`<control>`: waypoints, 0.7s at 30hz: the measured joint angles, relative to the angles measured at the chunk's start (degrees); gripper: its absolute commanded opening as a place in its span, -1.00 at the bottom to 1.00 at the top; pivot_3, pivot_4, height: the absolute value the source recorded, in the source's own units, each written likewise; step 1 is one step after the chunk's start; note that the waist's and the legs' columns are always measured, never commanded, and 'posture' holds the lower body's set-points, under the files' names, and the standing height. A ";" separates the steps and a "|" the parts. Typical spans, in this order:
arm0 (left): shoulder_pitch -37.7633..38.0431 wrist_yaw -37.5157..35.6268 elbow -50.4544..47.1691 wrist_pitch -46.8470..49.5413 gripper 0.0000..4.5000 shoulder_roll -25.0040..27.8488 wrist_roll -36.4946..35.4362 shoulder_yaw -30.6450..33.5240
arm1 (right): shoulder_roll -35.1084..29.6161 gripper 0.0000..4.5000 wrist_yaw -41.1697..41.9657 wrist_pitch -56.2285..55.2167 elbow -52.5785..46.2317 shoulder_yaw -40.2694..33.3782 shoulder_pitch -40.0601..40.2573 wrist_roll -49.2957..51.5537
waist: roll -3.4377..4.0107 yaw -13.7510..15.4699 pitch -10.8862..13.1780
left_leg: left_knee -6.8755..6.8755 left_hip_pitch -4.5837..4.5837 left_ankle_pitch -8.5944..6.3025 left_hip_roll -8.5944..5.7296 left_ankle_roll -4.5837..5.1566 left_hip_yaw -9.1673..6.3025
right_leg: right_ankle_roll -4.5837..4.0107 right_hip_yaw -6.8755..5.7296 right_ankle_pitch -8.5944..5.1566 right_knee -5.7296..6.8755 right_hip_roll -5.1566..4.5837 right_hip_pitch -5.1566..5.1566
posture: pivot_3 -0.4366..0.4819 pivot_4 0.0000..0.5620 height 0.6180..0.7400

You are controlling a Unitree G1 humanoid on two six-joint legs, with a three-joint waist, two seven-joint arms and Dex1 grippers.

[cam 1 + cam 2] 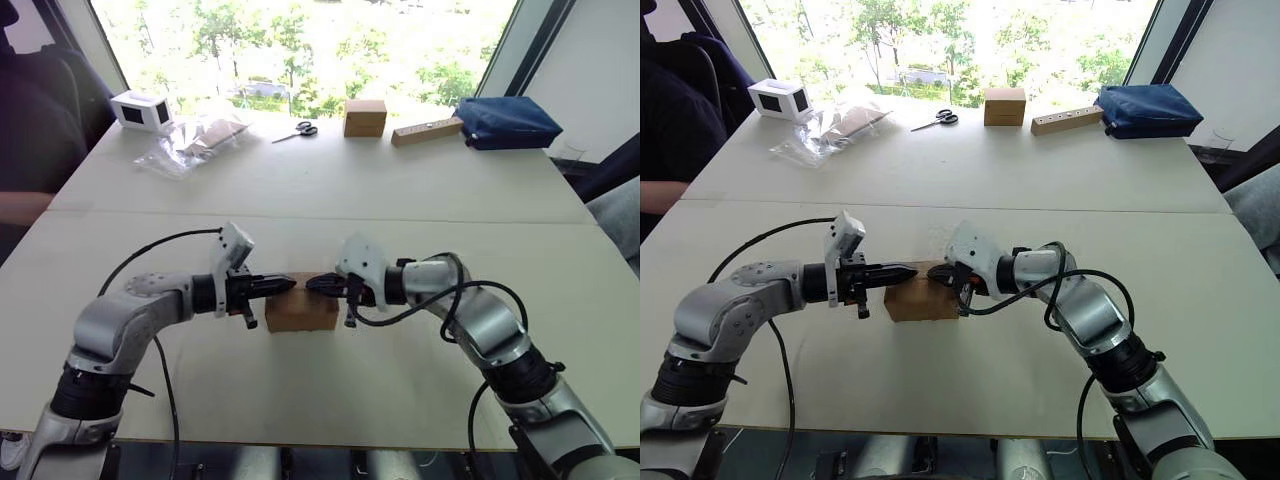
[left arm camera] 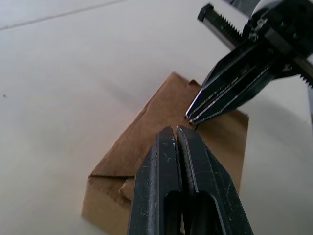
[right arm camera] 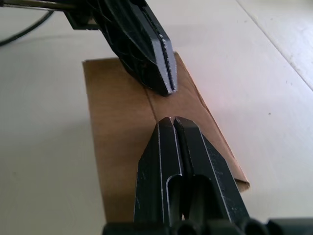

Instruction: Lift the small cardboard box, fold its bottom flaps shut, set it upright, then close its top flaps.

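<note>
The small cardboard box (image 1: 301, 312) is seen upright at table centre, its top flaps (image 3: 146, 105) pressed flat. Left gripper (image 1: 287, 285) at 9 o'clock and right gripper (image 1: 314, 283) at 3 o'clock are clenched empty; closure is judged nearly complete.

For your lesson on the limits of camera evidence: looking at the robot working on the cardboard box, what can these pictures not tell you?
- Underside of the small cardboard box: it sits on the table, so the bottom flaps are hidden in the eye views.
- Whether the left gripper and right gripper press on the top flaps or hover just above.
- Contents of the plastic bag: too small in the eye views.
</note>
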 measured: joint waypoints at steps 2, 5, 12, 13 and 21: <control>0.00 -0.75 -0.13 -1.82 -0.97 0.71 1.52 -1.00 | -0.10 -1.00 0.12 -0.41 0.07 0.32 -0.20 -0.74 | 0.00 0.00 0.00 | 0.00 0.01 0.00 0.00 0.00 0.00 | -0.01 0.00 0.00 0.00 0.00 0.01 | -0.05 -0.47 1.00; 0.06 -1.36 -0.11 -3.11 -0.97 0.96 2.59 -1.48 | -0.14 -1.00 0.26 -0.67 0.09 0.51 -0.20 -1.20 | 0.00 0.00 0.00 | 0.00 0.01 0.00 0.00 0.00 0.00 | -0.01 0.00 0.00 0.00 0.00 0.01 | -0.05 -0.47 1.00; 0.40 -2.00 0.11 -4.90 -0.97 0.73 3.42 -1.98 | -0.14 -1.00 0.56 -0.83 0.08 0.72 -0.19 -1.78 | 0.00 0.05 0.00 | 0.00 0.01 0.00 0.00 0.01 0.00 | 0.00 0.00 0.00 0.00 -0.01 0.02 | -0.05 -0.47 1.00; 0.50 -1.92 0.18 -5.04 -0.97 0.28 3.37 -1.89 | -0.14 -1.00 0.54 -0.84 0.08 0.68 -0.17 -1.78 | 0.00 0.07 0.00 | 0.00 0.00 0.00 0.00 0.01 0.00 | 0.00 0.00 0.00 0.00 -0.01 0.02 | -0.05 -0.47 1.00; -1.00 8.24 -0.02 -4.88 -0.97 -10.05 -6.73 13.81 | 3.16 -1.00 -3.69 -4.25 -1.99 -10.15 3.05 3.33 | -0.02 0.09 0.01 | 0.01 -0.05 0.00 0.01 -0.01 -0.07 | 0.02 -0.03 0.01 -0.01 -0.03 0.01 | -0.05 -0.47 1.00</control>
